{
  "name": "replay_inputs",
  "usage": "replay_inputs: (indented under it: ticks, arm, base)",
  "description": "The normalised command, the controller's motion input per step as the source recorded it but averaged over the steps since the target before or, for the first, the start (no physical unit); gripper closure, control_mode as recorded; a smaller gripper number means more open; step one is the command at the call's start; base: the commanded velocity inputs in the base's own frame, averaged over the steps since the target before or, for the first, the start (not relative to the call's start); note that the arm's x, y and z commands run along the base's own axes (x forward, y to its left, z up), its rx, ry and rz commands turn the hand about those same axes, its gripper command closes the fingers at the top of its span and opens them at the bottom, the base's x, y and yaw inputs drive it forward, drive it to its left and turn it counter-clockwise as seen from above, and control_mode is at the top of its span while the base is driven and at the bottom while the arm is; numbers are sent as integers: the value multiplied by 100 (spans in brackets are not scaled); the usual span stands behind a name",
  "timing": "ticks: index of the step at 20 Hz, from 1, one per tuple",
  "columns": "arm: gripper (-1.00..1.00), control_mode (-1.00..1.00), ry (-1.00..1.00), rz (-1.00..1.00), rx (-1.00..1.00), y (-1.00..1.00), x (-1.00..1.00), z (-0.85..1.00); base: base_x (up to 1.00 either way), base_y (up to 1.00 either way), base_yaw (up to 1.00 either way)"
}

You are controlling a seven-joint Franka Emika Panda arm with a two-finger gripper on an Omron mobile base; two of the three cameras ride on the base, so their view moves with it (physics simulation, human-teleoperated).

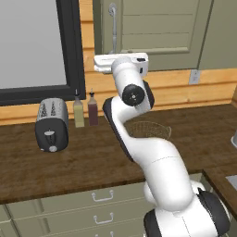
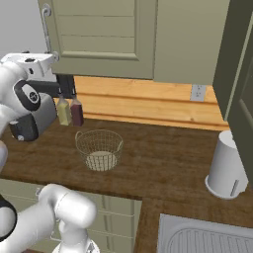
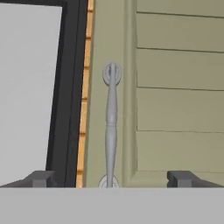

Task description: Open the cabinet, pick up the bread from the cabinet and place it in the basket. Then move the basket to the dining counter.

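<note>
**A:** Cabinet (image 3: 175,87), item one: large olive-green wall unit, panelled door, shut. What stands nearest the camera?

**B:** Two-finger gripper (image 3: 111,178), dark tips spread wide and holding nothing, one tip either side of the lower end of the curved silver bar handle (image 3: 111,127). Whether the tips touch the door is hard to say from the hand view; they look just short of it.

**A:** Next out?

**B:** Round pale wire-mesh basket (image 2: 99,148) with a beige disc base, empty, on the dark wood-grain countertop (image 2: 163,158) below the cabinet. To its left a silver toaster (image 1: 52,123), a pale yellow bottle (image 1: 79,111) and a dark brown bottle (image 1: 93,110). To its right a white cylindrical canister (image 2: 226,165).

**A:** And the bread?

**B:** Presumably behind the shut door.

**A:** Hazards?

**B:** The handle is slim and rounded, so a closure low on its end could slip off once the pull begins. The hinge side cannot be read, and a pull that ignores the door's arc may drag the fingers free. The black-framed window (image 3: 61,87) sits just beside the handle, leaving the left finger little room.
</note>
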Motion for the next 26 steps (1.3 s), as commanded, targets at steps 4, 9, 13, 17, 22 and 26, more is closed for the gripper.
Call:
replay_inputs:
  ticks: [4, 9, 13, 17, 22, 26]
  arm:
    - [-100, -100, 2, 0, 0, -1, 61, -13]
    - [-100, -100, -5, 0, 0, -4, 42, -12]
    - [-100, -100, -3, 0, 0, 0, 51, -10]
    - [-100, -100, 0, 0, 0, 11, 50, 0]
    - [-100, -100, 0, 0, 0, 14, 34, 0]
    - [-100, -100, 0, 0, 0, 11, 42, 0]
  base:
    - [0, 0, 0]
    - [0, 0, 0]
    - [0, 0, 0]
    - [0, 0, 0]
    - [0, 0, 0]
    - [0, 0, 0]
